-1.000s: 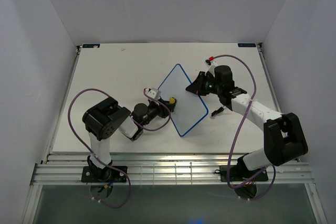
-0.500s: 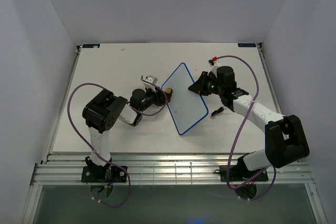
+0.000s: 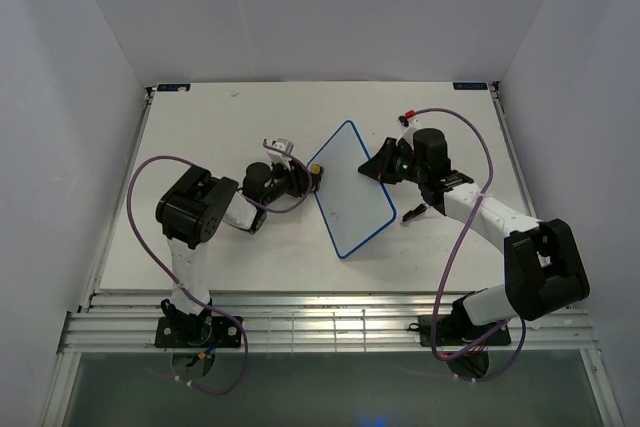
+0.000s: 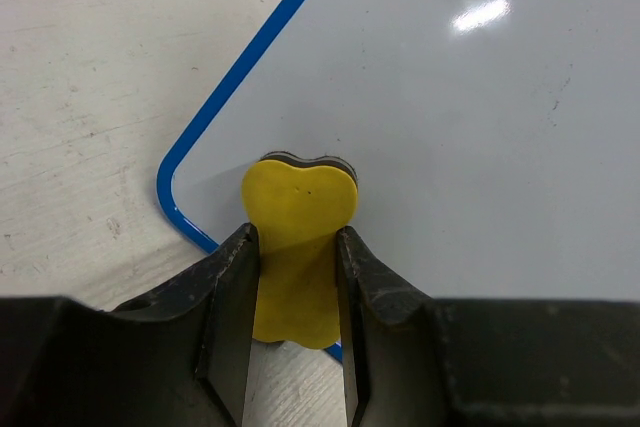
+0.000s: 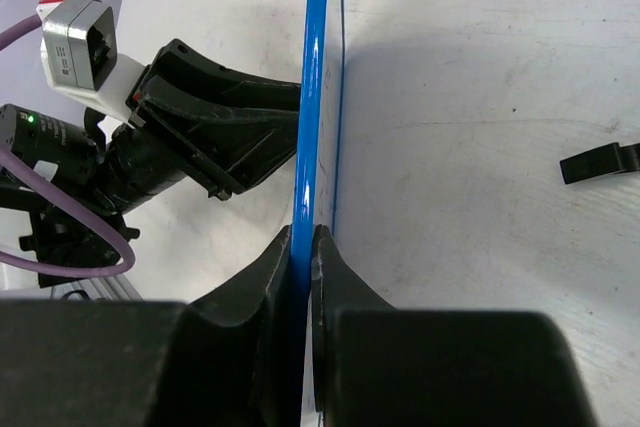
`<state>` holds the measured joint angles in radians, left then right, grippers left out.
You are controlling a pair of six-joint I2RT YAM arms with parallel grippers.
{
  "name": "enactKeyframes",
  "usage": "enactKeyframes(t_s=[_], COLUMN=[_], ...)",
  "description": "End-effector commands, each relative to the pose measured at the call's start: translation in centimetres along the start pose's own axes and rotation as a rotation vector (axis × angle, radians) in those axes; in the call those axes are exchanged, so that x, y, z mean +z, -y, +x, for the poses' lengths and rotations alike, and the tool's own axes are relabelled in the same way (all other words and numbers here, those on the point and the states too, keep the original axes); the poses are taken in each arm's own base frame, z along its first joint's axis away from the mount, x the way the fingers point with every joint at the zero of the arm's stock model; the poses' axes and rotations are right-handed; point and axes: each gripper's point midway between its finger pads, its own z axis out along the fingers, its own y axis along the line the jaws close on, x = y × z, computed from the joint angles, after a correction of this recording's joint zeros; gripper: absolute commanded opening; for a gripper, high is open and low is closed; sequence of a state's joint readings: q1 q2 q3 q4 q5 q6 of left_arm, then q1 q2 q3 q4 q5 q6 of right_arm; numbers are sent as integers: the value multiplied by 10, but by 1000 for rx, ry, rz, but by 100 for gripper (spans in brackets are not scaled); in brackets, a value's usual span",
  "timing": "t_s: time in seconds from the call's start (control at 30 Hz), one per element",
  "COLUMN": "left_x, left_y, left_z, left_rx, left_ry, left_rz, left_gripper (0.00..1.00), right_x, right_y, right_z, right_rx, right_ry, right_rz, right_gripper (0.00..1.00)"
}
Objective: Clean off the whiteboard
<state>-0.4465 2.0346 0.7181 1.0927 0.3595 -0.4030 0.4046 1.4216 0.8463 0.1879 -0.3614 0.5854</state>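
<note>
From my right wrist the whiteboard (image 5: 312, 97) shows only edge-on, a thin blue line, so its face is hidden there. My left wrist view cuts the board off at the top and right and gives me just one rounded corner. The underside is out of sight in every view, and I cannot tell whether the board's low edge rests on the worktop (image 3: 200, 127) or hangs just above it. From overhead my right hand (image 3: 378, 167) is mostly a dark lump against the board's upper right edge, its fingers hard to pick out. A small black part (image 5: 598, 162) lies on the worktop just to the right of the board; I cannot make out what it is.

The board sits mid-worktop between my two arms, turned cornerwise and tilted. What I see of its face is plain glossy white with one bright glare spot and a few faint specks, framed by a thin blue rim.

My right hand is clamped on that rim, one finger on each side of the edge. My left hand (image 4: 295, 237) is closed on a yellow sponge (image 4: 300, 197) with a dark base, which lies over the board's left corner, its far end on the white face.
</note>
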Motion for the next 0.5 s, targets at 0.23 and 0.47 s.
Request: enactKeyframes(t_s=[0.23,0.47], left_x=[-29,-44], left_y=[46,79], left_z=[57,76], left_rx=[-36,-35], left_ry=[-102,-61], left_rz=[82,126], left_gripper=[2,4], right_x=[-19,-19], right_y=[-96,-94], right_z=[21,2], right_rx=[118,164], right_ry=[-124,-33], right_rz=[-410,-353], right_gripper=[8,8])
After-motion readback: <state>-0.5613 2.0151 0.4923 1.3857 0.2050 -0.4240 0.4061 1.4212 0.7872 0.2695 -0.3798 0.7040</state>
